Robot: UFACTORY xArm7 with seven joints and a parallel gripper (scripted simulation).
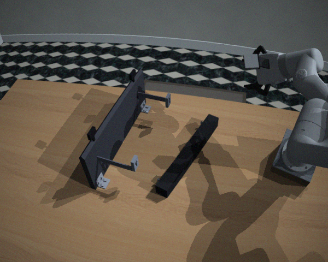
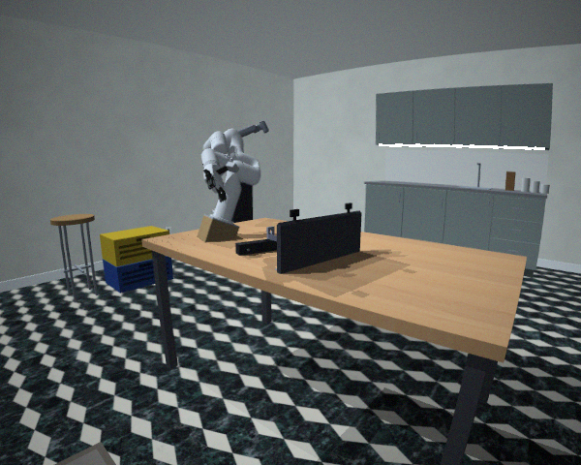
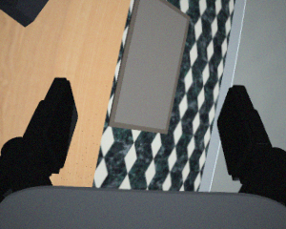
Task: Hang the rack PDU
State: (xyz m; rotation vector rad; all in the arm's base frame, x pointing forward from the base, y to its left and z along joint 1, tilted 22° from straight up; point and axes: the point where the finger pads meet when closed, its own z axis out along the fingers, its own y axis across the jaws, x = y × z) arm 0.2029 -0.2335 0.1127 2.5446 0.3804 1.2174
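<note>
The rack PDU (image 1: 186, 154) (image 2: 251, 246) is a long dark bar lying flat on the wooden table (image 1: 45, 220) (image 2: 431, 280). Beside it stands a dark upright panel (image 1: 113, 126) (image 2: 318, 240) with two arms, each ending in a small grey keyhole plate: a far one (image 1: 167, 100) and a near one (image 1: 134, 162) (image 2: 269, 231). Both plates are empty. My gripper (image 1: 253, 70) (image 2: 214, 185) (image 3: 148, 100) is open and empty. It hangs high over the table's far edge, well away from the PDU.
A grey board (image 1: 195, 90) (image 2: 215, 229) (image 3: 153, 64) lies on the floor beyond the table's far edge. The arm's base (image 1: 294, 166) stands at the table's right end. On the floor are a stool (image 2: 73, 220) and stacked yellow and blue crates (image 2: 131, 258).
</note>
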